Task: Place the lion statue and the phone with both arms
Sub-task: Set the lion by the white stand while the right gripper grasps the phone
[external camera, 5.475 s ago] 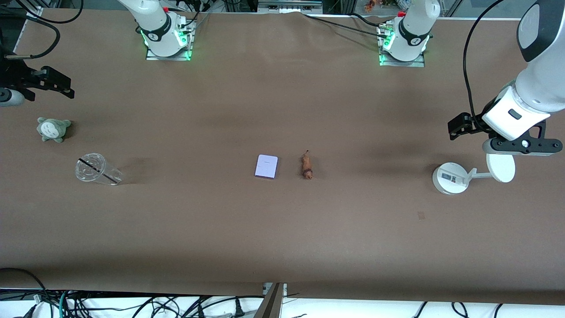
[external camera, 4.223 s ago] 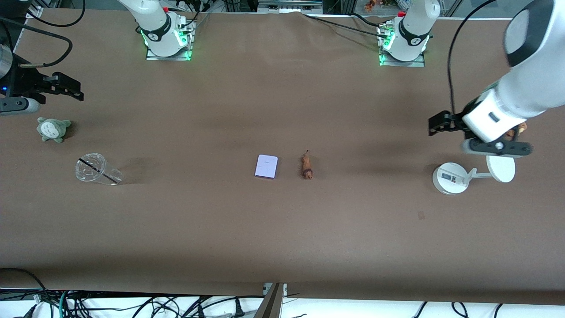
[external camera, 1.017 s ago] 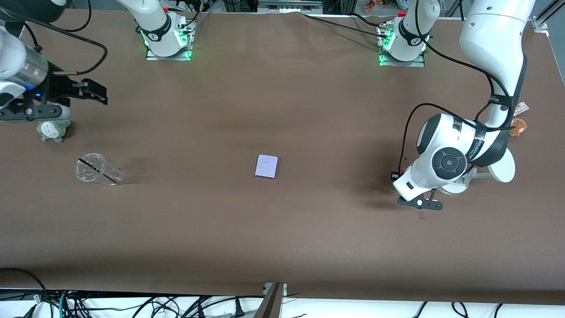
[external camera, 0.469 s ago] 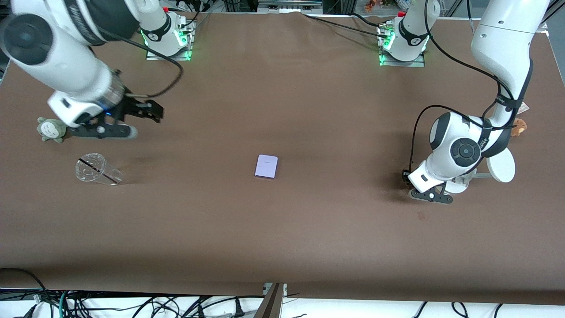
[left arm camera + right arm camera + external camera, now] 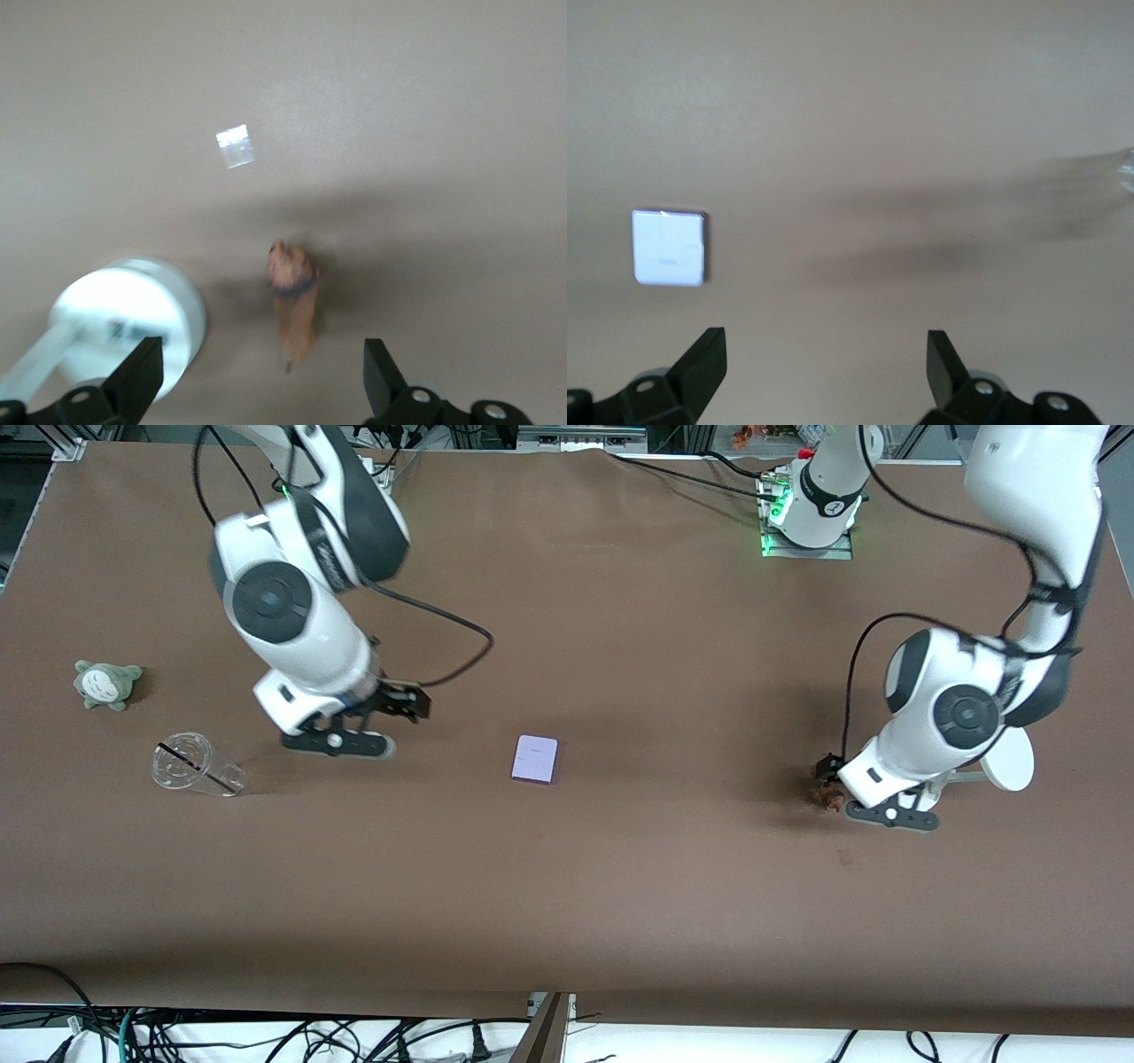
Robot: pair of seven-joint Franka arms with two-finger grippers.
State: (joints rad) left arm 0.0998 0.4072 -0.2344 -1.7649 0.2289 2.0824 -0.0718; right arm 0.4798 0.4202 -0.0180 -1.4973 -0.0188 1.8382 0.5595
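Observation:
The lion statue (image 5: pixel 829 798) (image 5: pixel 294 305), a small orange-brown figurine, lies on the brown table beside the white stand's base. My left gripper (image 5: pixel 831 776) (image 5: pixel 261 382) is well above it, open, its fingers (image 5: pixel 140 376) wide apart and not touching it. The phone (image 5: pixel 535 759) (image 5: pixel 669 248), a flat pale lavender rectangle, lies at the middle of the table. My right gripper (image 5: pixel 410 704) (image 5: pixel 824 365) is open and empty above bare table between the clear cup and the phone.
A white stand (image 5: pixel 1006 762) (image 5: pixel 124 319) sits at the left arm's end. A clear cup (image 5: pixel 195 766) lies on its side and a grey-green plush (image 5: pixel 106 684) sits at the right arm's end. A small patch (image 5: pixel 846 856) (image 5: pixel 235 146) marks the cloth near the lion.
My left gripper has opened and let go of the lion statue, which now rests on the table. My right arm has swung from the plush toward the phone.

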